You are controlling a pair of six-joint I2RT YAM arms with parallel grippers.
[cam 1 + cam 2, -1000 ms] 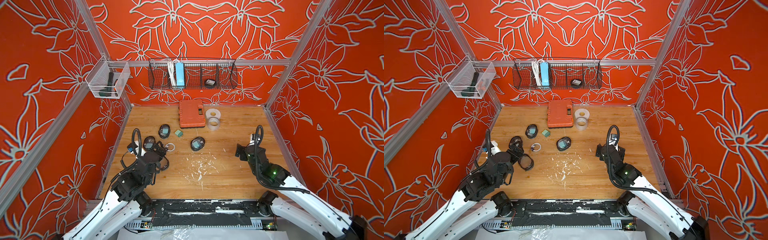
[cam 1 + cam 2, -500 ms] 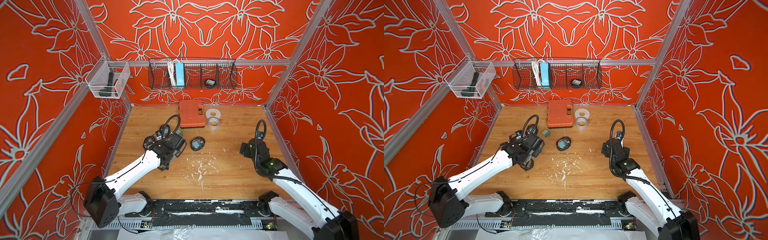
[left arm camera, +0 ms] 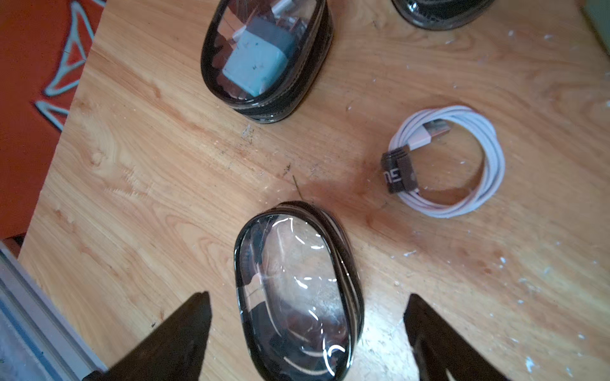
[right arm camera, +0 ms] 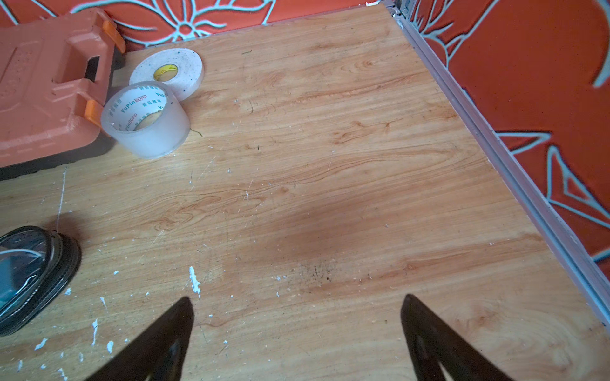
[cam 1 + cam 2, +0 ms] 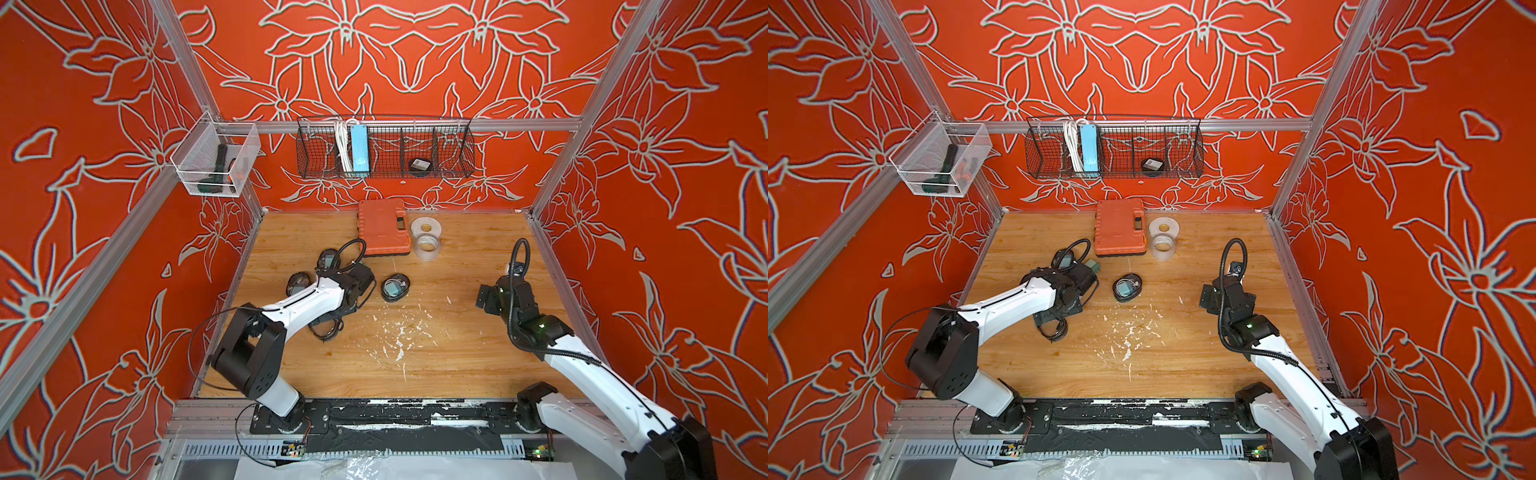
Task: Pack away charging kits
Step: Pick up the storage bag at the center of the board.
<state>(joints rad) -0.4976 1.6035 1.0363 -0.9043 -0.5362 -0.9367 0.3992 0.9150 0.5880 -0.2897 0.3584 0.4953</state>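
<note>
Hovering with jaws spread wide, the left gripper (image 3: 307, 295) is straddling one clear-faced pouch (image 3: 290, 264) near the left edge of the table (image 3: 138, 184), while the right gripper (image 4: 297, 297), also wide and empty, is hanging over open bare wood near the right wall (image 4: 515, 66). Three pouches are showing at the left wrist, one holding a teal plug (image 3: 260, 62), beside one white cable (image 3: 462, 158).

I seem to be in a robotics lab test cell: aluminium framing (image 5: 519, 124) boxes me in, printed orange flower panels (image 5: 415, 62) serve as walls, and I'm bolted to a black mounting plate (image 5: 374, 415) edging a scuffed wooden tabletop (image 5: 457, 353).
</note>
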